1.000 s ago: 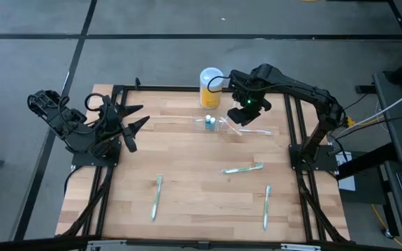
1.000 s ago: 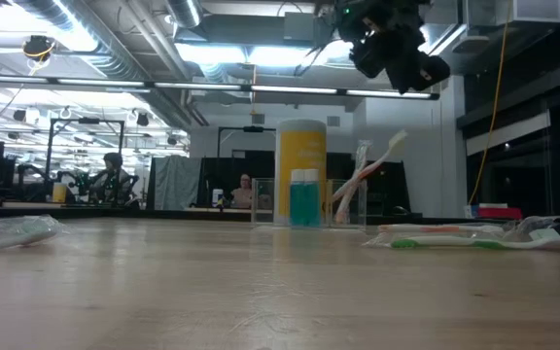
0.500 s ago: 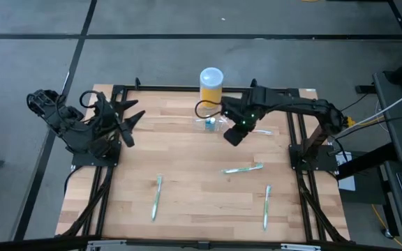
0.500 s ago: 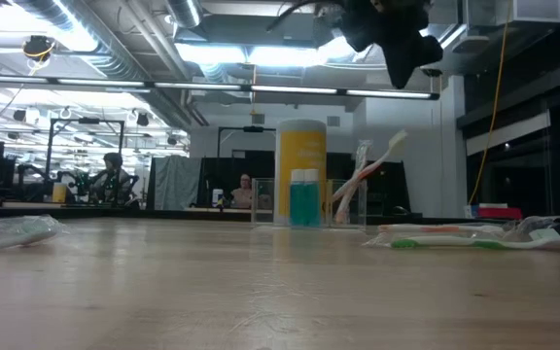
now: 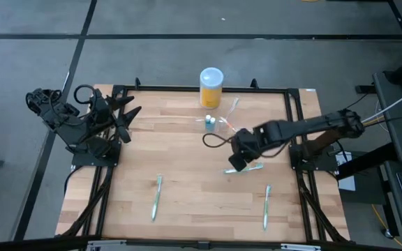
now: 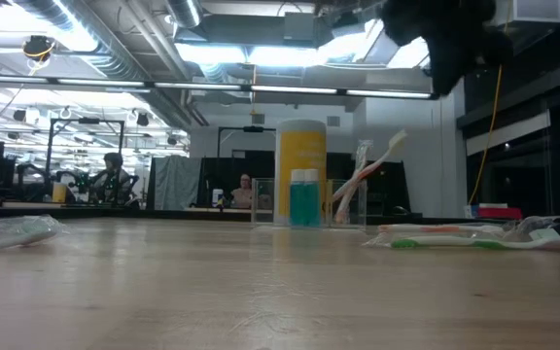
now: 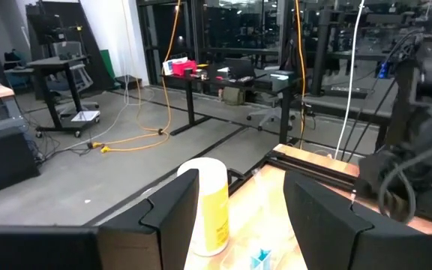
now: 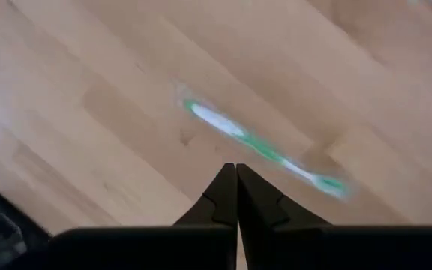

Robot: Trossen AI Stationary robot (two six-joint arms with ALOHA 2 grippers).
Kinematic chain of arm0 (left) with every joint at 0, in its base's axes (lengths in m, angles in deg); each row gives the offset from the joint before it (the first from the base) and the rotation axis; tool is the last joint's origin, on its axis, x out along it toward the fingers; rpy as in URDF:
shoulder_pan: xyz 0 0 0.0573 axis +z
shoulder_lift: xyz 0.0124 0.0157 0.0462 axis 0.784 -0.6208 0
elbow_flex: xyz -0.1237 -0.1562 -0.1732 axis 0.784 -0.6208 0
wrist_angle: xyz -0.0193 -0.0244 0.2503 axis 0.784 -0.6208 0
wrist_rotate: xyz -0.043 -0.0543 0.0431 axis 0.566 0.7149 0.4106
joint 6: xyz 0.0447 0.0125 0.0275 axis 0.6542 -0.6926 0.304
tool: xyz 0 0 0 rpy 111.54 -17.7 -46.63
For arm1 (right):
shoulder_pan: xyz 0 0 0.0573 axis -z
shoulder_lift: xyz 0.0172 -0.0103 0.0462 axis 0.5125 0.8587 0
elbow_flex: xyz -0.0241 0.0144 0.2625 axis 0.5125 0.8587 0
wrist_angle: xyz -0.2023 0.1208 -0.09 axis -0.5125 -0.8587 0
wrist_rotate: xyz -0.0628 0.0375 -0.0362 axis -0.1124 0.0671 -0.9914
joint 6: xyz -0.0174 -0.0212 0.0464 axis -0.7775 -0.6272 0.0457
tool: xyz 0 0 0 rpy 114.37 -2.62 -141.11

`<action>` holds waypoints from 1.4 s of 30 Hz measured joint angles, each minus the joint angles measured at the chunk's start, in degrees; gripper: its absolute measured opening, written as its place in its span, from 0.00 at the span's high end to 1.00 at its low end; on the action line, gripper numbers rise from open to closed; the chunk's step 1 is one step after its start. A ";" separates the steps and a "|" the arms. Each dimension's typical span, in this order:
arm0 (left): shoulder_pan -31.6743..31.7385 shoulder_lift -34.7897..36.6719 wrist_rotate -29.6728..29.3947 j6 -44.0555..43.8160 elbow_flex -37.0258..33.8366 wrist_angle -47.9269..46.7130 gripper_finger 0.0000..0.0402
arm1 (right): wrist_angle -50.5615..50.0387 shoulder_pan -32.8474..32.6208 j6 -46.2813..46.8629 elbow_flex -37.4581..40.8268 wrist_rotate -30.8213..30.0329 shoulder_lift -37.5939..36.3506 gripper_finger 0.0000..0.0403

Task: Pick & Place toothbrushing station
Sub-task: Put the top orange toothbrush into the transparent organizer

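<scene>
Wood table [image 5: 187, 174]: four toothbrushes lie on it.
Right gripper [image 5: 234, 162]: fingers pressed together, empty, well above green toothbrush [image 8: 261, 148], centre-right.
Left gripper [image 5: 121, 118]: parted, parked upper left.
Toothbrushing station [image 6: 309, 202]: clear holder, upper centre, before yellow container [image 5: 211, 86]; low view shows its tubes.

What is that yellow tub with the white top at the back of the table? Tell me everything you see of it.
The yellow tub is an upright cylinder, apparently plastic, with a white lid closed on top and a paler label band around its yellow body. It stands at the far edge of the wooden table, near the middle. A clear holder with white-capped blue tubes and toothbrushes sits just in front of it. Nothing grips it.
</scene>
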 joint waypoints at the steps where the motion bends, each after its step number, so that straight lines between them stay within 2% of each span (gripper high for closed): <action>1: 0.00 0.00 -0.12 0.38 0.00 0.00 0.52 | 3.25 -0.85 2.00 2.52 -0.66 -0.57 0.99; 8: 0.00 0.29 -0.39 0.88 0.00 0.05 0.52 | 22.89 -1.89 10.17 16.96 -9.82 -0.67 1.00; 15: 0.01 1.12 -0.07 4.17 0.00 4.33 0.52 | 27.23 -1.72 13.63 23.17 -21.23 -0.68 1.00; 19: 0.00 1.36 0.03 7.55 0.00 7.81 0.52 | 31.95 -0.36 14.65 26.39 -23.67 -0.67 1.00; 24: 0.00 1.55 0.05 11.27 0.00 10.79 0.52 | 32.93 2.18 13.76 26.64 -27.58 -1.13 1.00; 30: 0.00 1.51 0.05 11.48 0.00 11.27 0.52 | 36.48 5.83 9.96 26.64 -29.46 -1.70 1.00; 42: 0.01 1.46 0.07 11.04 0.00 11.28 0.52 | 39.38 13.21 2.91 26.31 -33.25 -8.75 1.00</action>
